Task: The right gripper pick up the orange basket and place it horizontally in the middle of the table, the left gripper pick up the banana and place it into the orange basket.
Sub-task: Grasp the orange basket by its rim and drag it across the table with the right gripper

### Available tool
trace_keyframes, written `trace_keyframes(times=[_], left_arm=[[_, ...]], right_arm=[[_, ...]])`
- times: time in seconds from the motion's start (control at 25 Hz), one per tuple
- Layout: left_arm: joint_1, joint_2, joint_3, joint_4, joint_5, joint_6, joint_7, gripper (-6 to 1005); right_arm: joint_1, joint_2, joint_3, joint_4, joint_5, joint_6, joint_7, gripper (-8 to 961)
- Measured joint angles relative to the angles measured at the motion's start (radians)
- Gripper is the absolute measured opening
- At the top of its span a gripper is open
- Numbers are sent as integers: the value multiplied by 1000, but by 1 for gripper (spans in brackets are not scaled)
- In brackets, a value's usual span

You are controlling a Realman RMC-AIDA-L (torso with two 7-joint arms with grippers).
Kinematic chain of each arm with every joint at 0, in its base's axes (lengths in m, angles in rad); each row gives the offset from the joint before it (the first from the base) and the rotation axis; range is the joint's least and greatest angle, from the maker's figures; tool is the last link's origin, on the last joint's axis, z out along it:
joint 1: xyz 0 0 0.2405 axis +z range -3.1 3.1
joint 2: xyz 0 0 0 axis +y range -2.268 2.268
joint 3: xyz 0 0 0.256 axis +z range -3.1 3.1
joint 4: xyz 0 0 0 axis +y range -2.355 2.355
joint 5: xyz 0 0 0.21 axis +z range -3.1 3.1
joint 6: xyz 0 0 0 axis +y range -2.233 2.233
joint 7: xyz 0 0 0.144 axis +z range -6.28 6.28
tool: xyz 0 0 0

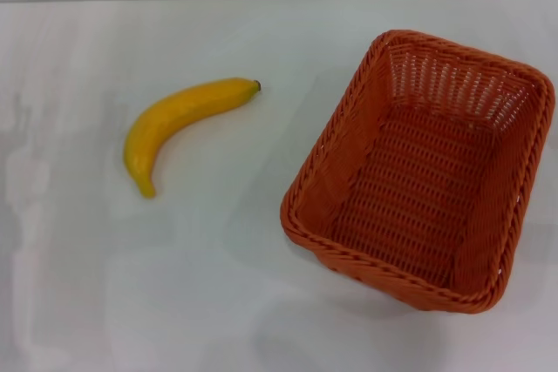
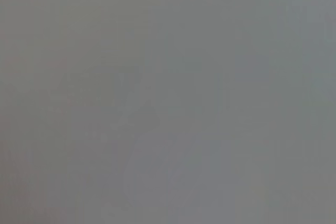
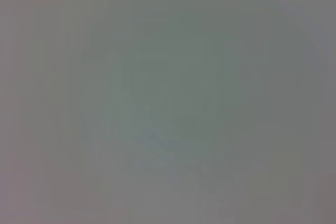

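Orange woven plastic forms the orange basket (image 1: 423, 172), a rectangular tub with a braided rim and open-weave sloping sides, sitting upright and turned at a slant in the right half of the head view, its open mouth facing up with nothing inside. Left of it, well apart, the banana (image 1: 179, 125) lies flat on the table (image 1: 105, 285) in the upper left of the frame, smooth yellow, its dark tip pointing toward the basket and its stem toward the lower left. Neither gripper appears in any view; both wrist views show only featureless grey, so their state cannot be told.
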Motion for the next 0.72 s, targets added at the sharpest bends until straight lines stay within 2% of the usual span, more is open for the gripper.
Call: trace_keyframes(times=[0.72], left_arm=[[2, 0, 2, 0, 0, -1, 2, 850]], right_arm=[[1, 0, 0, 6, 0, 0, 0, 807]])
